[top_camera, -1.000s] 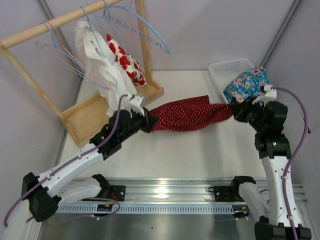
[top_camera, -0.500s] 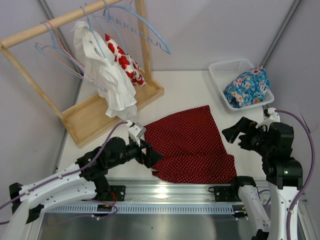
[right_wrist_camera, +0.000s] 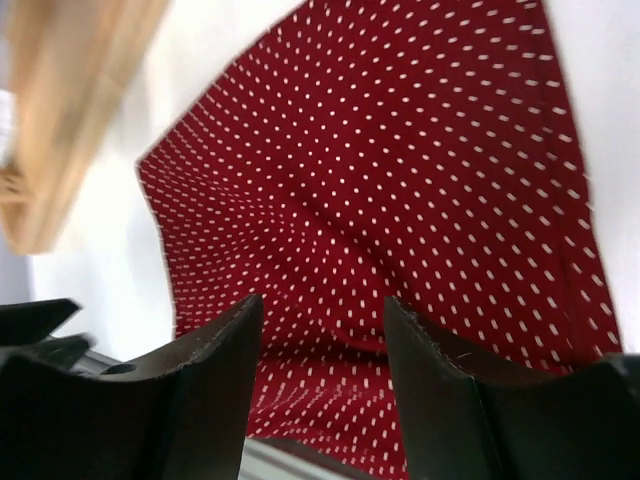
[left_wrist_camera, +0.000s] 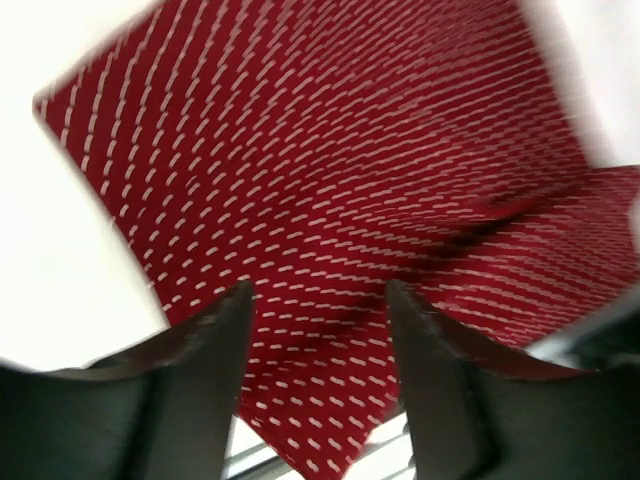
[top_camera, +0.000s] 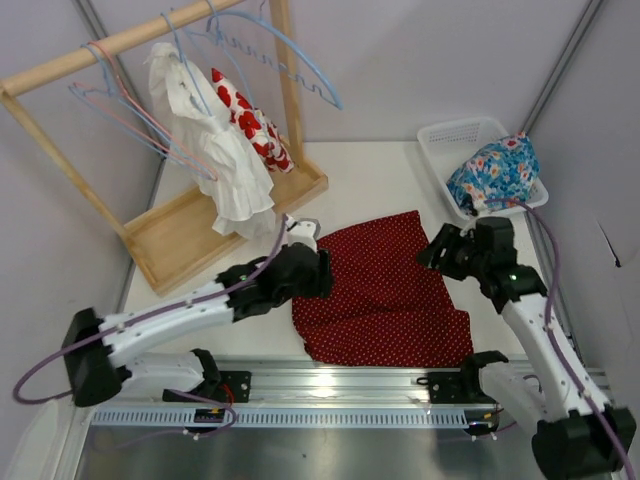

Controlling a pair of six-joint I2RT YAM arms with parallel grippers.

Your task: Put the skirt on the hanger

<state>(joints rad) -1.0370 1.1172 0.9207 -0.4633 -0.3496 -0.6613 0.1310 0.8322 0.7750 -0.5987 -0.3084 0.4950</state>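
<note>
The dark red polka-dot skirt lies spread flat on the white table near its front edge, and it fills the left wrist view and the right wrist view. My left gripper hovers over the skirt's upper left corner. Its jaws are open with only fabric showing below them. My right gripper is above the skirt's upper right edge, also open and holding nothing. The thin pale-blue hanger hangs on the wooden rail at the back left, among pink ones.
A wooden rack at the back left carries a white cloth, a red-blotched cloth and a bigger wavy blue hanger. A white basket with a blue floral garment sits at the back right.
A second ago both grippers were shut on the skirt, stretched between them. They let it go; it now lies flat, and both arms have swung back over its far corners.
</note>
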